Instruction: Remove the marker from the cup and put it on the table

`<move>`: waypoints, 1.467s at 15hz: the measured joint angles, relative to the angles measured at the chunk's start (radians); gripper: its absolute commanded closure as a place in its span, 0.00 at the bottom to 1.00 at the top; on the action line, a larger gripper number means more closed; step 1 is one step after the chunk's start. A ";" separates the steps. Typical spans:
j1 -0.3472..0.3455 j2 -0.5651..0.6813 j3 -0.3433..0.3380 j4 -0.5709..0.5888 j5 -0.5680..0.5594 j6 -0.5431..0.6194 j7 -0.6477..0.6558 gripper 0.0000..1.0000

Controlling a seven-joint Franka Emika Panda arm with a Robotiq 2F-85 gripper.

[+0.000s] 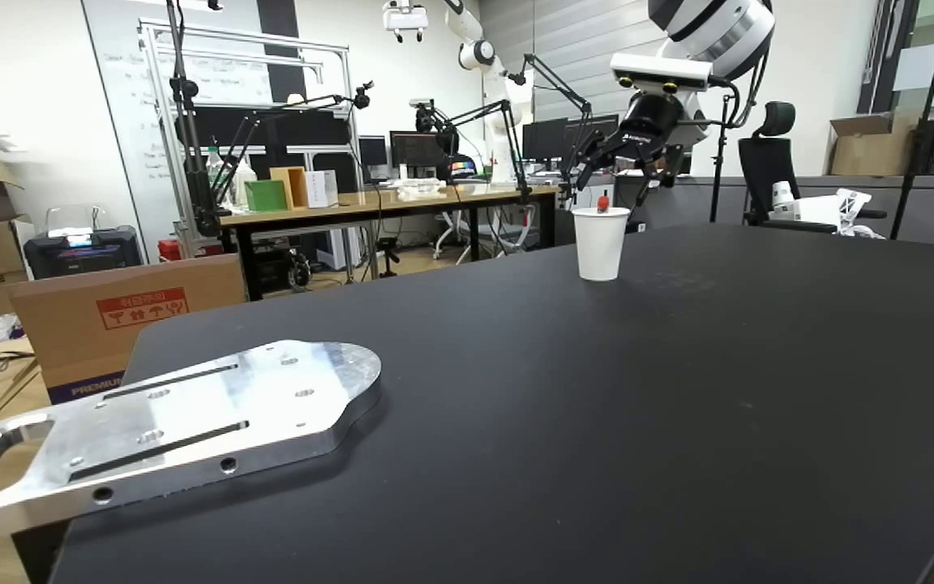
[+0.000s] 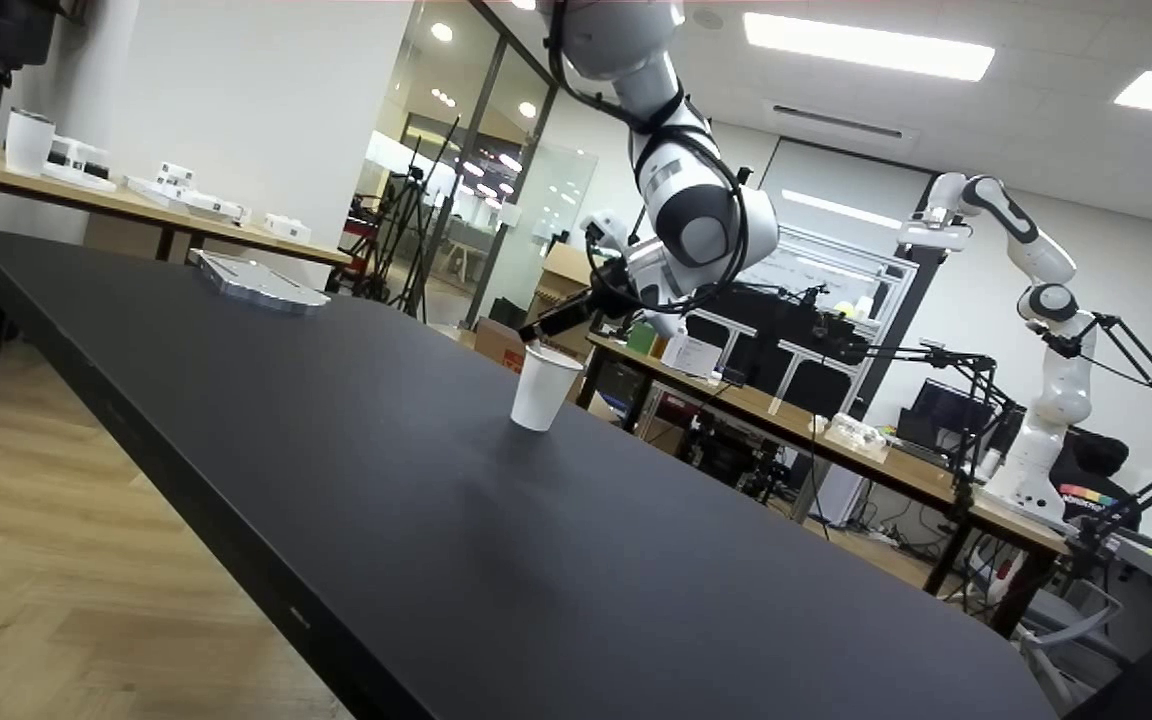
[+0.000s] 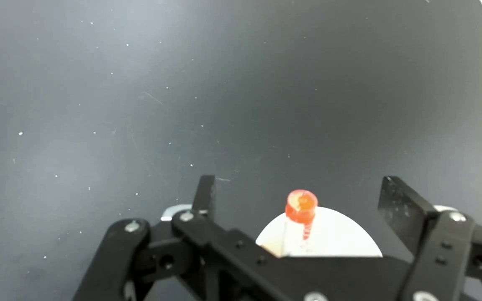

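Observation:
A white paper cup (image 1: pixel 599 250) stands upright on the black table (image 1: pixel 597 422); it shows in both exterior views (image 2: pixel 544 392) and partly in the wrist view (image 3: pixel 341 236). A marker with a red-orange end (image 3: pixel 301 207) stands in the cup, its end above the rim; that end also shows in an exterior view (image 1: pixel 603 202). My gripper (image 3: pixel 298 184) is open and empty. Its fingers lie on either side of the marker's end in the wrist view, apart from it. In an exterior view the gripper (image 2: pixel 528 333) is at the cup's rim and hides the marker's end.
A flat silver metal plate with a handle (image 1: pixel 256 397) lies at a table edge, far from the cup; it also shows in an exterior view (image 2: pixel 261 283). The table's edge runs behind the cup. A cardboard box (image 1: pixel 130 324) stands beside the table.

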 measured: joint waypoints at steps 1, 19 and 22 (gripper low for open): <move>0.000 0.002 0.000 0.003 -0.004 0.000 0.000 0.00; 0.004 0.015 0.001 0.023 -0.023 -0.001 0.000 0.99; 0.006 0.015 0.001 0.031 -0.024 -0.001 -0.001 0.95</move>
